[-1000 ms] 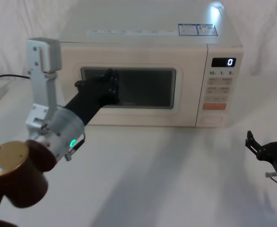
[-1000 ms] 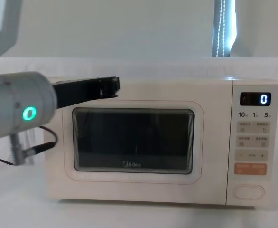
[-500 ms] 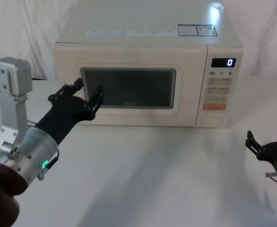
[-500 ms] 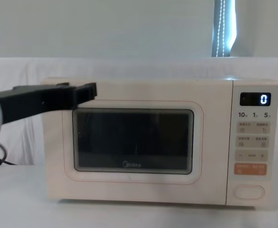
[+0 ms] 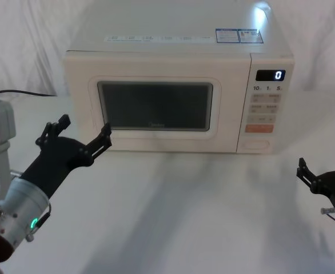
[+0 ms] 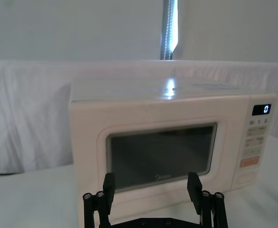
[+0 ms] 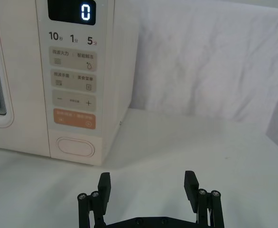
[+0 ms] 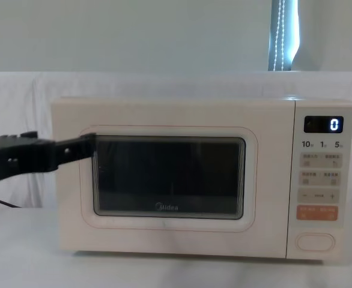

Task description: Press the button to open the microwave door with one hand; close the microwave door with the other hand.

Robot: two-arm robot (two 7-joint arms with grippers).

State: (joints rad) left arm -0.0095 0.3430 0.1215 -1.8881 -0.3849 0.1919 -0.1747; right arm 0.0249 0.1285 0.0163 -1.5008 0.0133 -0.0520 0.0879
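So the button (image 7: 75, 147) sits low on the microwave (image 5: 173, 63) panel, ahead and to the left of my right gripper (image 7: 148, 186), fingers spread, holding nothing. Left gripper (image 5: 82, 136), also spread, hangs by the shut microwave door (image 5: 156, 108).

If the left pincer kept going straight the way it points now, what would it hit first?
Probably the microwave door: the open left pincer faces its lower window area, apart from it. Depth is unclear.

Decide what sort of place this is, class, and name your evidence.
Probably a staged robot test bench, not a kitchen: a lone microwave on a white-draped table, white sheeting behind, two open grippers, left and right.
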